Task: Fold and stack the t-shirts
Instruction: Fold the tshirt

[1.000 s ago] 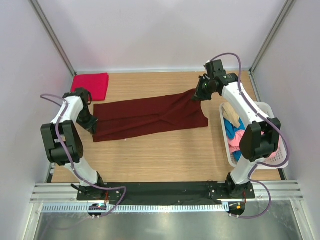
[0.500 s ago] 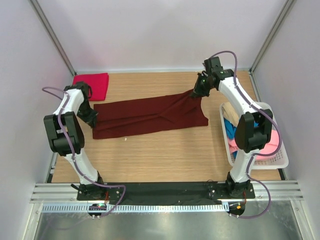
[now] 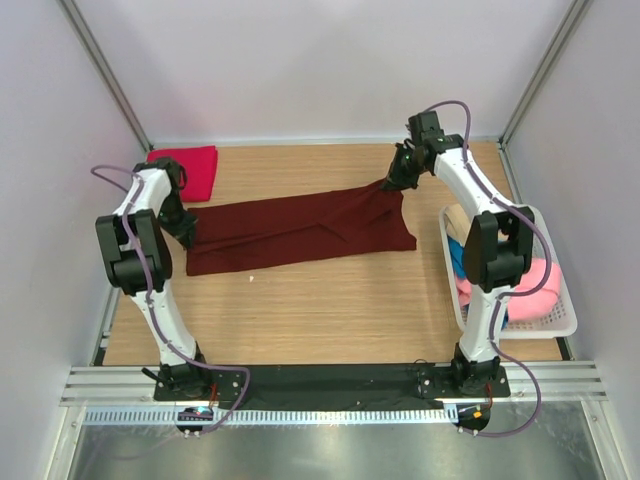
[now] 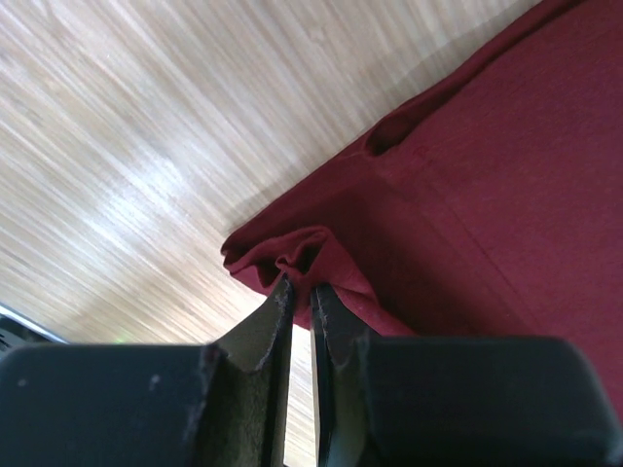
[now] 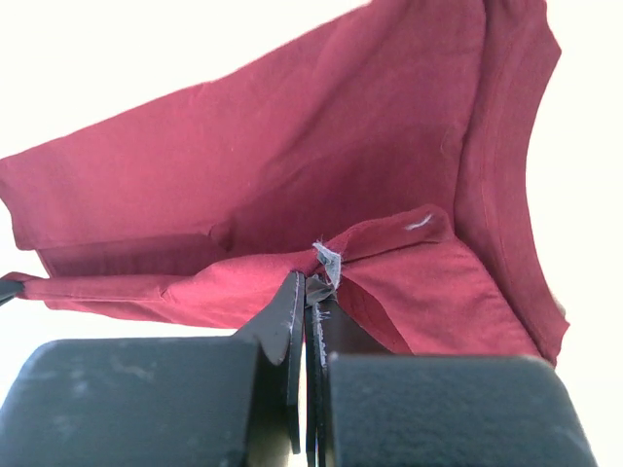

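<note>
A dark maroon t-shirt lies spread across the middle of the table. My left gripper is shut on its left edge, pinching a bunched fold. My right gripper is shut on its far right corner and lifts it a little, so the cloth hangs stretched below the fingertips. A folded bright crimson-red t-shirt lies at the far left corner. Pink, blue and beige shirts lie in the basket at the right.
The white slatted basket stands at the right edge beside the right arm. Metal frame posts and white walls close in the left, right and back sides. Bare wood shows in front of the maroon shirt.
Both grippers have moved toward the far side of the table with the maroon shirt held between them. The shirt has shifted back a little and is drawn straighter.
</note>
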`<state>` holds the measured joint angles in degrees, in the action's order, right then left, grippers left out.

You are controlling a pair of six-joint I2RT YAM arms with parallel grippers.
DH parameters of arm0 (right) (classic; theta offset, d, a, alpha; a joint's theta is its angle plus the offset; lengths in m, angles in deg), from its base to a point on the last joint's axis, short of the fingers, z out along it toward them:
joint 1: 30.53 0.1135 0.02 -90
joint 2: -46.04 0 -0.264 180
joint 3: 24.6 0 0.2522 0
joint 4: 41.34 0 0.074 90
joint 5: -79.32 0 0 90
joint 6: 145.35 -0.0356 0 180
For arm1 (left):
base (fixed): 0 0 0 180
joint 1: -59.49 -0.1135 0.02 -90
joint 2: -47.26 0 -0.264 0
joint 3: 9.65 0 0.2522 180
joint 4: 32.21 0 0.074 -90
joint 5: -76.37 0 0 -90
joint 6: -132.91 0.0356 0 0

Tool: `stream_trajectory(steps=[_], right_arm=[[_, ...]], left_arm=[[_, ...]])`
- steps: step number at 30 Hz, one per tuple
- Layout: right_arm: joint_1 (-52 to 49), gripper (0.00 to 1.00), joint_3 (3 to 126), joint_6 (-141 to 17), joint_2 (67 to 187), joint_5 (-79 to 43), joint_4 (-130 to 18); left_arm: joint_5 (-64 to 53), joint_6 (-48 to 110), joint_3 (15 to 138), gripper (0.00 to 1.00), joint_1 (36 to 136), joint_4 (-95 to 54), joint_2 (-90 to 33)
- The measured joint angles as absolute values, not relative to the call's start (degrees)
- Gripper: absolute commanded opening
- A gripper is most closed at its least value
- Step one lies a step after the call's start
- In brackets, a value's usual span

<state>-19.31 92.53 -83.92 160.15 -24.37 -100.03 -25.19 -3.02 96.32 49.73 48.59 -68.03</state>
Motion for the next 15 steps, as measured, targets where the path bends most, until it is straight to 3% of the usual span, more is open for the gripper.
stream_trajectory(steps=[15], right_arm=[[-19.4, 0.01, 96.3, -83.9, 166.4, -24.6, -99.7]], left_arm=[[-25.7, -2.1, 101.1, 0.16, 49.7, 49.5, -74.0]])
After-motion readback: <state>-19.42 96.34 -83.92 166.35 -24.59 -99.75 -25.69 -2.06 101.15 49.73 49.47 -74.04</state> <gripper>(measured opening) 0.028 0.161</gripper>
